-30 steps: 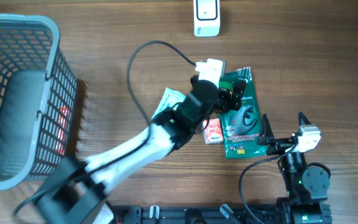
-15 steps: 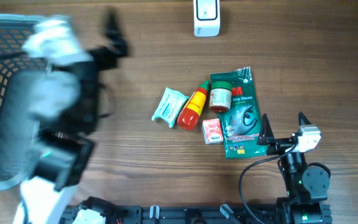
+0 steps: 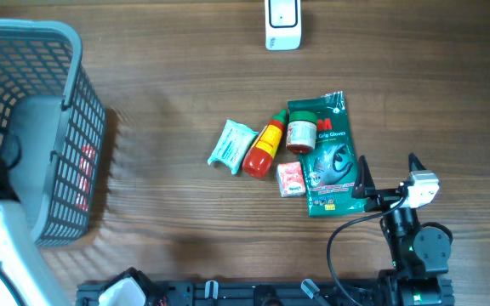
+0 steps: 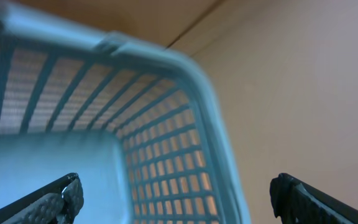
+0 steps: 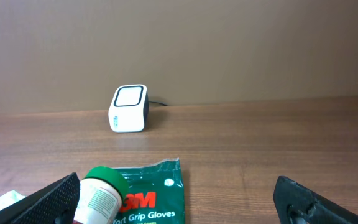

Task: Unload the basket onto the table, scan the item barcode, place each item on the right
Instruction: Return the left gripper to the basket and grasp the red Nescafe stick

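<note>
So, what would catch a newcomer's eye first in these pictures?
The big grey basket fills the left side. In the middle lies the green glove pack, the largest of a few goods close together, with a red and yellow bottle near it. A white scanner stands alone at the far edge.

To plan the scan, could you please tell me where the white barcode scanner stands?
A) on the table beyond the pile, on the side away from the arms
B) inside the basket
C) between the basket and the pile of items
A: the white scanner stands on the bare table beyond the glove pack, well apart from the basket.
</note>
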You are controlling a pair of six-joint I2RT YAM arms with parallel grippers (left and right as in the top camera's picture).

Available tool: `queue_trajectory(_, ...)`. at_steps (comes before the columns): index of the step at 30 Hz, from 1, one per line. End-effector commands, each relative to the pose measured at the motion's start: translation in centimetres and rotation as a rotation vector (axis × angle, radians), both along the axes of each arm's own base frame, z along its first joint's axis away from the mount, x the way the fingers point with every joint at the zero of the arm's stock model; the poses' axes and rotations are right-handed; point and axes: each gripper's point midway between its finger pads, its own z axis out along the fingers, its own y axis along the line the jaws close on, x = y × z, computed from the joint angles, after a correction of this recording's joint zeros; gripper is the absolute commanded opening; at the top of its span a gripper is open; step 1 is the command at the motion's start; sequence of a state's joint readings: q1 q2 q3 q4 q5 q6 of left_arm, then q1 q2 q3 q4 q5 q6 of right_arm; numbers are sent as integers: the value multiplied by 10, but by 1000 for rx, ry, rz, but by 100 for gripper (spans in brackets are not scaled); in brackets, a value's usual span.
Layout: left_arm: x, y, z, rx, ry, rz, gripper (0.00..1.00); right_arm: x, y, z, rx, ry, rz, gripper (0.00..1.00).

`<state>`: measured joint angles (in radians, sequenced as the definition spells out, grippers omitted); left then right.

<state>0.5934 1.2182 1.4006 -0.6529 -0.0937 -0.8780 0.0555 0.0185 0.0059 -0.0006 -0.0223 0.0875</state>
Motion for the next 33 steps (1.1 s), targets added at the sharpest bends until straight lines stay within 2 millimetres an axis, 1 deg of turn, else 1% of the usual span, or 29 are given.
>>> queue_trajectory(1, 0, 14, -51, -515, -172, 226, 100, -1, 2, 2, -8, -10, 10, 100)
queue_trajectory(4, -13, 21, -87, -743, -192, 441, 100, -1, 2, 2, -8, -11, 10, 100)
queue_trajectory(7, -18, 19, -118, -892, -174, 595, 100, -1, 2, 2, -7, -10, 10, 100)
queue_trajectory(13, -13, 23, -169, -969, -44, 673, 100, -1, 2, 2, -8, -10, 10, 100)
queue_trajectory(14, -12, 24, -180, -982, -16, 686, 100, -1, 2, 2, -8, -10, 10, 100)
queue_trajectory(17, -8, 25, -206, -1016, 45, 707, 100, -1, 2, 2, -8, -10, 10, 100)
queue_trajectory(19, -5, 24, -221, -1028, 99, 681, 100, -1, 2, 2, -8, -10, 10, 100)
queue_trajectory(21, 1, 22, -235, -994, 174, 608, 100, -1, 2, 2, -8, -10, 10, 100)
queue_trajectory(23, 8, 19, -241, -904, 272, 443, 96, -1, 2, 2, -8, -10, 10, 100)
queue_trajectory(24, 13, 19, -241, -853, 308, 361, 91, -1, 2, 2, -8, -10, 10, 100)
queue_trajectory(25, 18, 18, -241, -805, 336, 288, 80, -1, 2, 2, -8, -10, 10, 100)
queue_trajectory(26, 23, 16, -240, -748, 369, 214, 57, -1, 2, 2, -8, -10, 10, 100)
queue_trajectory(27, 26, 15, -239, -711, 388, 169, 47, -1, 2, 2, -8, -10, 10, 100)
queue_trajectory(28, 28, 13, -239, -697, 398, 144, 29, -1, 2, 2, -8, -10, 10, 100)
queue_trajectory(29, 28, 12, -239, -690, 408, 130, 22, -1, 2, 2, -8, -10, 10, 100)
queue_trajectory(30, 28, 11, -239, -687, 416, 120, 9, -1, 2, 2, -8, -10, 10, 100)
queue_trajectory(31, 25, 9, -241, -696, 428, 123, 4, -1, 2, 2, -8, -10, 10, 100)
queue_trajectory(33, 17, 3, -244, -710, 467, 118, 4, -1, 2, 2, -8, -10, 10, 100)
